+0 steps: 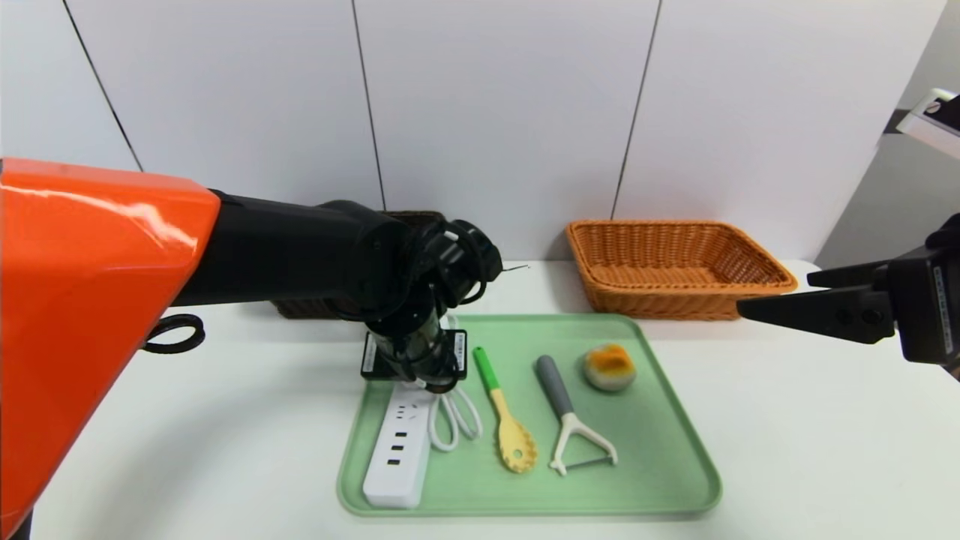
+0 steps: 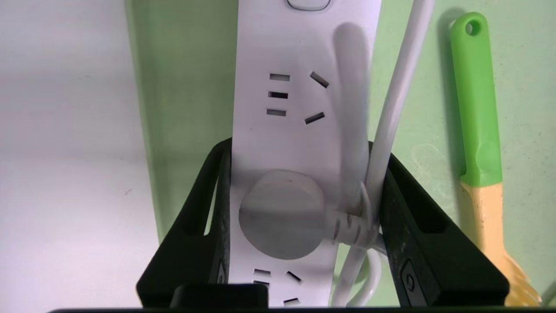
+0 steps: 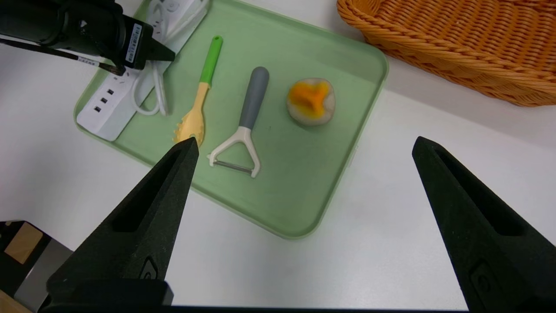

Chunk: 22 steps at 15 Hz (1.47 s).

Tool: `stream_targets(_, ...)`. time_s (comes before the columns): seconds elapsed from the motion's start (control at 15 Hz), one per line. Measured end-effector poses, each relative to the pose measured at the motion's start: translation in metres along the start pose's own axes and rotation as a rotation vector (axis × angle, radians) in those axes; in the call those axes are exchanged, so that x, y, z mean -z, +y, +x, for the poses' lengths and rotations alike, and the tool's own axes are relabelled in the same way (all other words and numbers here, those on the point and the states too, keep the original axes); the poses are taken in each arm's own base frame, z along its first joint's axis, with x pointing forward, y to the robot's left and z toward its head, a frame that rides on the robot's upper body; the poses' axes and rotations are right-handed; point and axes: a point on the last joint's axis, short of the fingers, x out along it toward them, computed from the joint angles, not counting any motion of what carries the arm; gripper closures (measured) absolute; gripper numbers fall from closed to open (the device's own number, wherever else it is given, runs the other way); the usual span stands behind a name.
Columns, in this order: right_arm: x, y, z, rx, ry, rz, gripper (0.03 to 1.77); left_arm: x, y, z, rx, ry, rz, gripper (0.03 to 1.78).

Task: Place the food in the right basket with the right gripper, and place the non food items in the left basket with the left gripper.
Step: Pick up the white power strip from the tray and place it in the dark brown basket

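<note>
A white power strip (image 1: 397,450) with a coiled cable (image 1: 454,420) lies at the left of the green tray (image 1: 660,465). My left gripper (image 1: 416,379) reaches down over its far end. In the left wrist view the gripper (image 2: 299,148) has one finger against the strip's (image 2: 286,108) side and the other pressing the cable (image 2: 393,108) to it. On the tray also lie a green-handled pasta spoon (image 1: 504,412), a grey-handled peeler (image 1: 570,416) and a round bun with an orange top (image 1: 610,367). My right gripper (image 1: 776,296) hovers open at the right, above bare table (image 3: 304,141).
The light wicker right basket (image 1: 675,262) stands behind the tray. A dark left basket (image 1: 300,307) is mostly hidden behind my left arm. The white table (image 1: 810,450) extends on both sides of the tray. A wall is close behind.
</note>
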Motion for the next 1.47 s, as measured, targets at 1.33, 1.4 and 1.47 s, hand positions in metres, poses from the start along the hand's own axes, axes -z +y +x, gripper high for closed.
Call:
stream_targets(1.33, 0.001, 0.001, -0.005, -0.003, -0.013, -0.002, 0.10, -0.003, 0.020, -0.064, 0.072, -0.085, 0.024, 1.72)
stream_targets(1.4, 0.001, 0.001, -0.005, -0.003, -0.012, -0.001, 0.10, -0.003, 0.021, -0.069, 0.080, -0.096, 0.026, 1.77)
stream_targets(1.47, 0.001, 0.001, -0.005, -0.003, -0.012, -0.001, 0.10, -0.003, 0.023, -0.074, 0.086, -0.107, 0.028, 1.77)
